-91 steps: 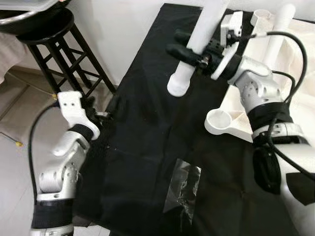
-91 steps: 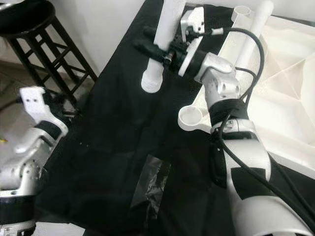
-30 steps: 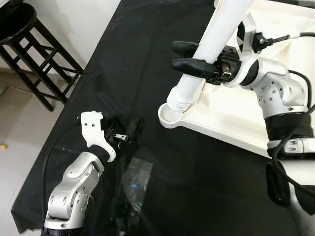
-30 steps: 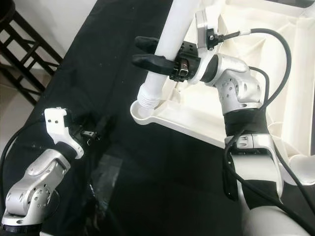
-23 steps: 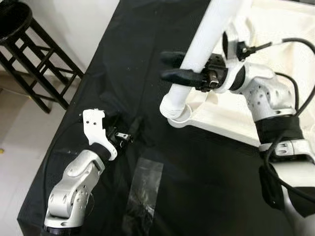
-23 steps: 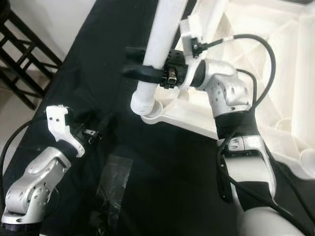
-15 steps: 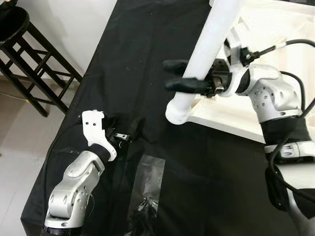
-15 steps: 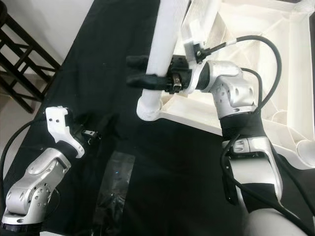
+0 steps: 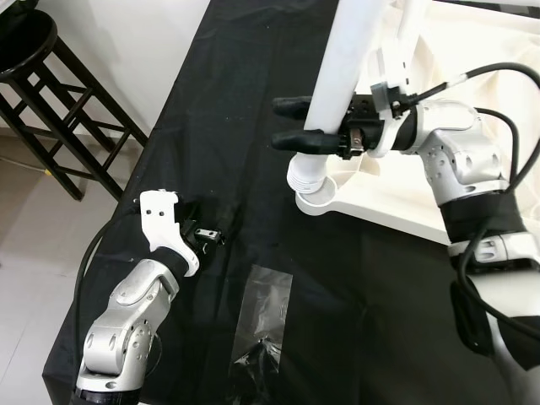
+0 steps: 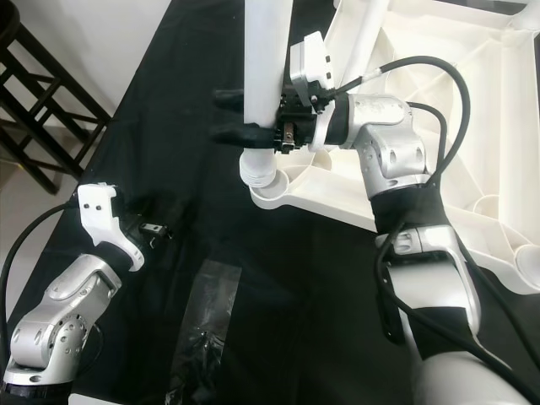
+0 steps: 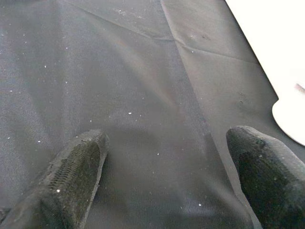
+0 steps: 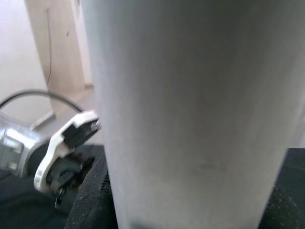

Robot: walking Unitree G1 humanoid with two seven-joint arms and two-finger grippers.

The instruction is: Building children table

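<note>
Right gripper [image 9: 297,123] clamps the white plastic table leg [image 9: 344,72], top cut off; its threaded end is held just beside the tabletop's round corner socket [image 9: 314,203]; left gripper [image 11: 167,176] spread over black cloth [image 9: 219,126]

No readable text, label, brand, number or sign anywhere in these views.
</note>
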